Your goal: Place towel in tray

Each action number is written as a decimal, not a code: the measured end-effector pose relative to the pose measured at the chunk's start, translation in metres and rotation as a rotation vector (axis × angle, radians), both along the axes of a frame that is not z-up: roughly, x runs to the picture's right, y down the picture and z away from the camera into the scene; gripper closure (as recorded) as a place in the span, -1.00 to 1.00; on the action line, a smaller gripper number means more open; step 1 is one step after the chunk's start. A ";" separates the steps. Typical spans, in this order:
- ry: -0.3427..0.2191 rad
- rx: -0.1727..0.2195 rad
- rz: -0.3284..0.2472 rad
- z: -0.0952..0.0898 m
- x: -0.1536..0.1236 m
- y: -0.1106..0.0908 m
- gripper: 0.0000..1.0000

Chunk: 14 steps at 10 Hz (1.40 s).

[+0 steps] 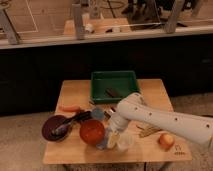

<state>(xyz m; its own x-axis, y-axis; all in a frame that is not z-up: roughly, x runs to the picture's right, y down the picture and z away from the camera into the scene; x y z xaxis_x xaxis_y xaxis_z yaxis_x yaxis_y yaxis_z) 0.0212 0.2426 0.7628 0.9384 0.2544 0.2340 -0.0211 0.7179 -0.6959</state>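
The green tray [114, 75] stands at the back middle of the wooden table [75, 92], with a small dark object [112, 92] inside it. My white arm reaches in from the right. My gripper [113, 136] is low over the table's front middle, just right of a red bowl [92, 131]. A pale crumpled thing [122, 143] lies right under the gripper; it may be the towel, but I cannot tell if the gripper touches it.
A dark purple bowl [54, 128] with a black utensil sits at the front left. An orange carrot-like piece [70, 107] lies behind it. A bluish item [97, 114] lies behind the red bowl. Wooden sticks [150, 131] and a round orange fruit [166, 140] lie at the front right.
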 end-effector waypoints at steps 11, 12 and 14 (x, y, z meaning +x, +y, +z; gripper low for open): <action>0.024 0.003 -0.070 0.028 -0.003 0.034 -0.45; 0.018 0.005 -0.069 0.030 -0.005 0.036 -0.21; 0.013 0.005 -0.065 0.031 -0.007 0.036 0.16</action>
